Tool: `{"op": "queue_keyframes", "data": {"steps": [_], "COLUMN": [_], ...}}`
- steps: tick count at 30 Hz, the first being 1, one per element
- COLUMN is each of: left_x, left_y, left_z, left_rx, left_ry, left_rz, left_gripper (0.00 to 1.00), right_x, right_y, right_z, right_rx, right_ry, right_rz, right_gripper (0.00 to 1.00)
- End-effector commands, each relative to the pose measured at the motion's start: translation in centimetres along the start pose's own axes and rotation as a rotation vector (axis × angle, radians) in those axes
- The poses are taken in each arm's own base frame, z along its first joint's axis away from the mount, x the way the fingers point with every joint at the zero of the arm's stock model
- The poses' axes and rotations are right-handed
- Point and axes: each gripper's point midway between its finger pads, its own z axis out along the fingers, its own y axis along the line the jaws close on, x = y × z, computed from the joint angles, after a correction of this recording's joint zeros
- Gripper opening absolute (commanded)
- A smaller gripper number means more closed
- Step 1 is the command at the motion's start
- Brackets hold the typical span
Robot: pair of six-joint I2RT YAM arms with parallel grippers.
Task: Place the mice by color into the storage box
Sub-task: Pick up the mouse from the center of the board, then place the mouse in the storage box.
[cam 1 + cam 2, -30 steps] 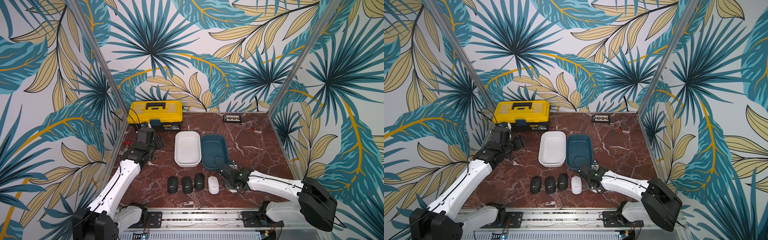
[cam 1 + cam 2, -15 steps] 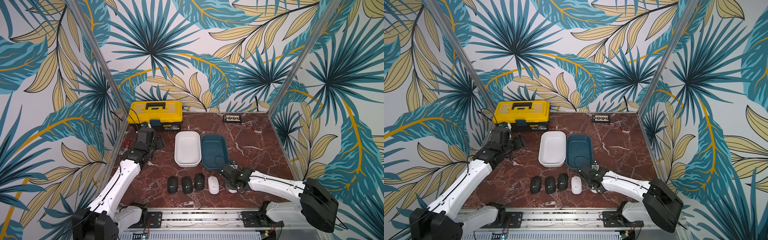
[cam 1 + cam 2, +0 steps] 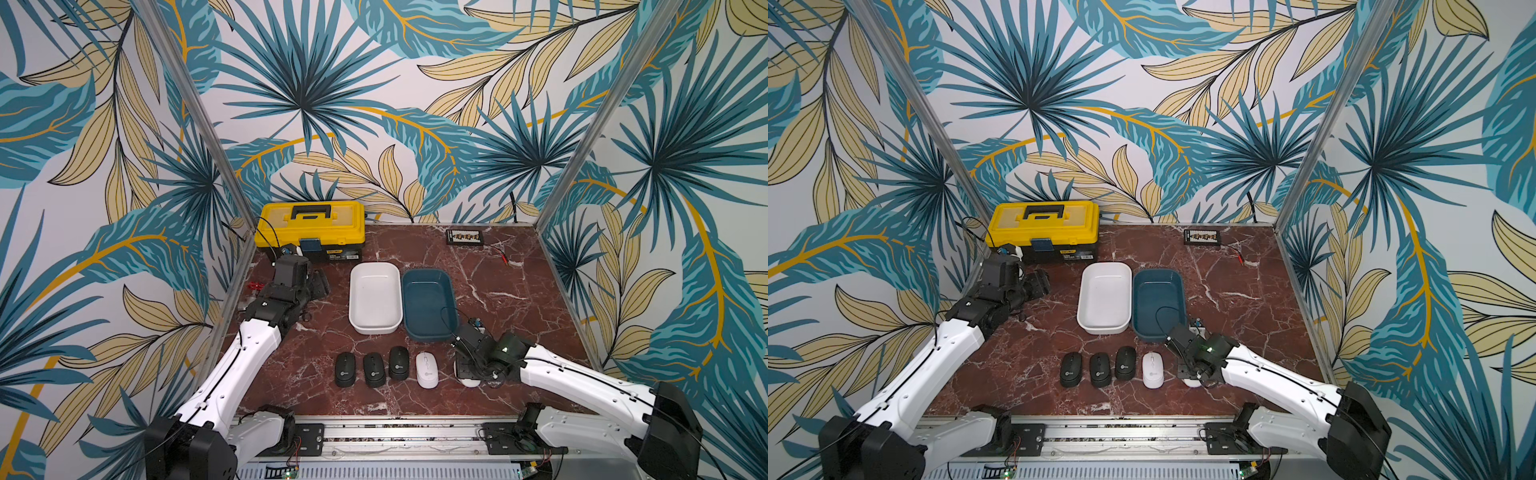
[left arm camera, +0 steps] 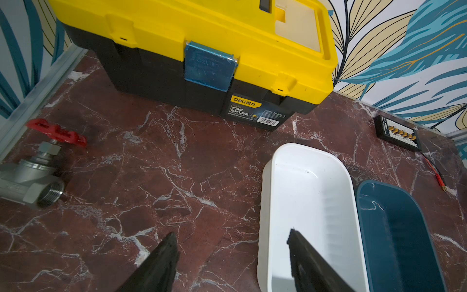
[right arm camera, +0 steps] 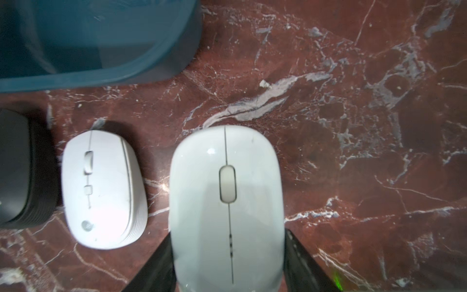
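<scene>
Five mice, and both tubs empty. We see the right pincer [image 5: 228,233] clenched on a glossy white mouse [image 5: 226,192] just off the near right corner of the teal tub [image 3: 426,337]. Whether the mouse has cleared the marbled counter [image 3: 519,291] we cannot tell. A second white mouse [image 3: 427,370] lies just beside it, in front of the teal tub. Three black mice [image 3: 373,369] line up beyond that, in front of the white tub [image 3: 374,330], which stands flush against the teal tub's left side. The left pincer [image 4: 232,232] hangs released and empty, well to the teal tub's left, past the white tub.

We judge the hazards plain. The pads [image 5: 297,255] bite only the rear of a smooth, rounded shell, so the nose could droop or the mouse could squirt free on the lift. If white belongs in teal, as we take it, the carry need only reach the teal tub. A low pass could clip a rim, and an early release would drop the mouse on the counter. A sideways start could nudge the neighbouring mouse.
</scene>
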Motion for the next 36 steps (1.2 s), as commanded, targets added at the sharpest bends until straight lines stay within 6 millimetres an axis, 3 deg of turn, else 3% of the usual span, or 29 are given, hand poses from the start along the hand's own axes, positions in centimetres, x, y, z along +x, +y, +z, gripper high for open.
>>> {"op": "queue_keyframes", "data": {"steps": [1,4,8,12,16,19,23,28,36], "left_x": [-1.3,-1.3,-1.3,-1.5,-2.6,-3.1,-3.1,-2.8,-3.1], "left_y": [-1.0,-1.1,-1.2,-1.3,-1.5,-1.9,-1.9,-1.6,-1.7], "left_z": [-0.5,-0.4,-0.4,-0.6,-1.1,-1.5,-1.7,-1.2,-0.9], "left_rx": [0.033,0.037,0.044,0.047,0.044,0.057,0.061,0.051,0.054], "left_ry": [-0.028,-0.026,-0.02,-0.028,-0.057,-0.071,-0.073,-0.077,-0.091], "left_rz": [-0.013,-0.019,-0.026,-0.016,-0.007,-0.014,-0.021,-0.024,-0.014], "left_gripper": [0.71,0.71,0.71,0.71,0.71,0.72,0.72,0.72,0.72], "right_x": [0.7,-1.2,-5.5,-9.7,-14.0,-17.0,-19.2,-21.3,-22.9], "right_y": [-0.9,-0.7,1.3,3.8,7.2,7.9,8.7,9.8,11.2], "right_z": [-2.1,-4.7,-8.2,-10.1,-10.6,-9.3,-6.1,-1.8,2.8], "right_rx": [-0.002,-0.037,-0.071,-0.033,-0.033,-0.023,-0.039,-0.058,-0.017], "right_ry": [0.033,-0.048,-0.174,-0.246,-0.302,-0.308,-0.282,-0.247,-0.156], "right_rz": [0.015,0.028,-0.018,-0.113,-0.21,-0.209,-0.184,-0.164,-0.194], "right_gripper": [0.41,0.41,0.41,0.41,0.41,0.41,0.41,0.41,0.41]}}
